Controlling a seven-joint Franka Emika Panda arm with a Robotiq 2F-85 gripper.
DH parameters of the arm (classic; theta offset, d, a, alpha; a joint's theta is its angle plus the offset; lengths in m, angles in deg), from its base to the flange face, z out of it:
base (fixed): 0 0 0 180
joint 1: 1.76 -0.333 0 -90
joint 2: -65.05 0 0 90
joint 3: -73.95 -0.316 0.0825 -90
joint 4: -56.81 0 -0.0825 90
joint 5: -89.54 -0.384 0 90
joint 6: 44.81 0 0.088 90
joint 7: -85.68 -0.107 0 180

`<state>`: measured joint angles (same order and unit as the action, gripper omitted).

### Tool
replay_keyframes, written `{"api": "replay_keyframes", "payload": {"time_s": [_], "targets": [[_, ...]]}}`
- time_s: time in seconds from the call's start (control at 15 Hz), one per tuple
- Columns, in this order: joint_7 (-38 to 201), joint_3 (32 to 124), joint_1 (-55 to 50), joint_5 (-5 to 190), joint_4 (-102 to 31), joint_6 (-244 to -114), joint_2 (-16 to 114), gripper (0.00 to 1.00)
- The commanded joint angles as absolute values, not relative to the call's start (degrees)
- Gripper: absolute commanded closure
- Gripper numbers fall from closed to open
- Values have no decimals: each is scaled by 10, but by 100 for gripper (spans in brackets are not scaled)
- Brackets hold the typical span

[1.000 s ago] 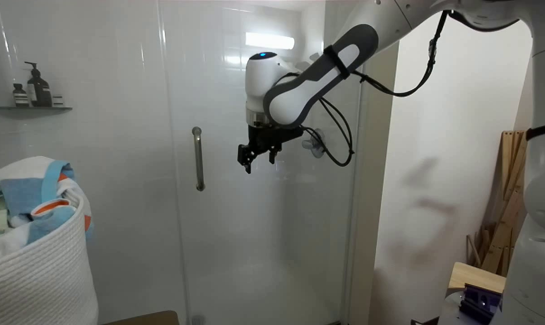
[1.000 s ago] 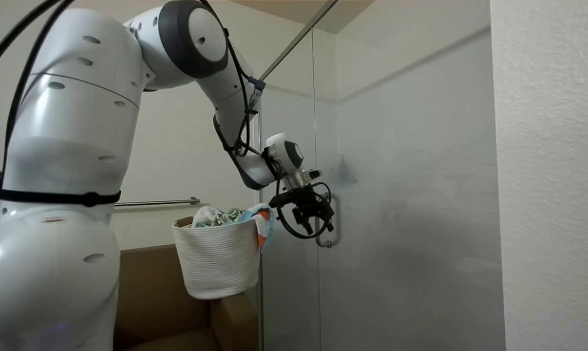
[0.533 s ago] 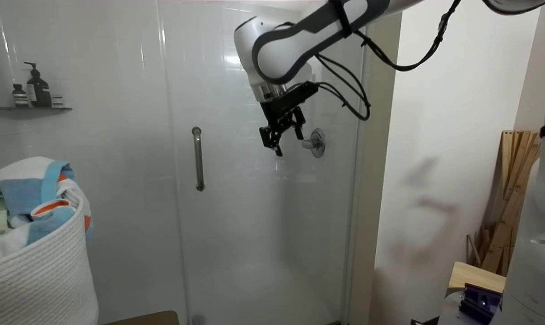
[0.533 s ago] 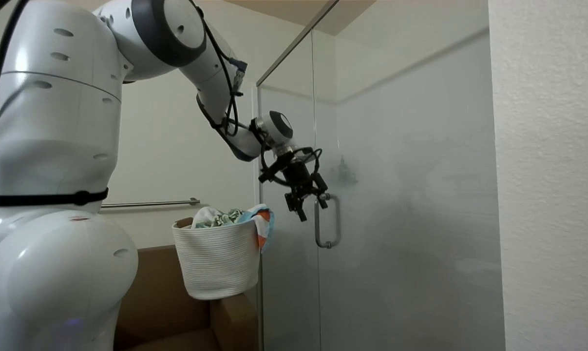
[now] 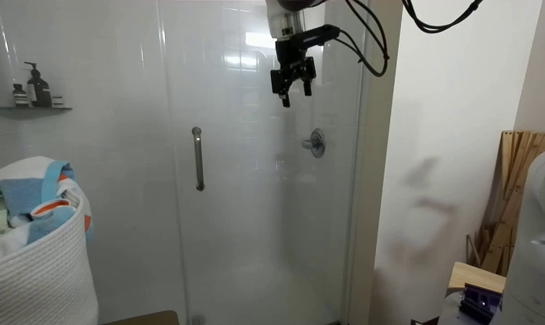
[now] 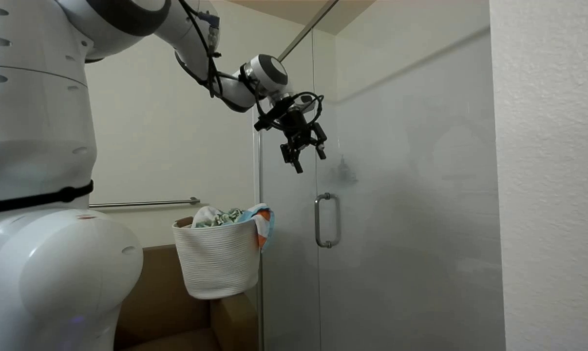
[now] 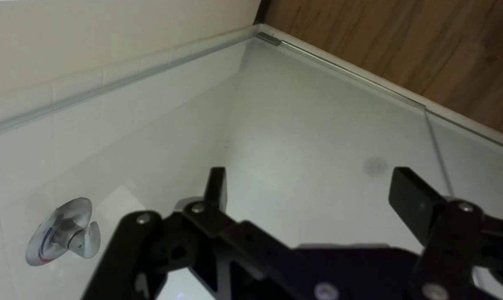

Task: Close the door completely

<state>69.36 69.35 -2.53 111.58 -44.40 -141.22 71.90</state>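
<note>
The door is a clear glass panel (image 5: 236, 225) with a vertical chrome bar handle (image 5: 198, 160). It shows in both exterior views, the glass (image 6: 410, 273) and handle (image 6: 318, 222) too. The door looks in line with the fixed glass panel (image 6: 289, 292), with a thin seam between them. In the wrist view the door glass (image 7: 343, 108) runs along the sill. My gripper (image 5: 297, 97) is open and empty, raised above handle height and apart from the handle. It also shows open in an exterior view (image 6: 310, 162) and in the wrist view (image 7: 309, 179).
A white basket (image 5: 42, 275) with towels stands on a brown seat (image 6: 162, 292) beside the fixed panel. A shower valve (image 5: 316, 143) is behind the glass. A wall (image 6: 542, 195) borders the door's hinge side. Wooden slats (image 5: 511, 203) lean at the right.
My gripper has risen well above the handle and drawn sideways toward the shower valve's side. The arm has moved up. The door has not visibly moved.
</note>
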Motion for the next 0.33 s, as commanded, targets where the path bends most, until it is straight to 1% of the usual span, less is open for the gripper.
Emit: {"api": "replay_keyframes", "payload": {"time_s": [0.0,0.27], "targets": [[700,701,-26,1109,-442,-1414,725,0],[706,706,-25,1102,-442,-1416,731,0]]}}
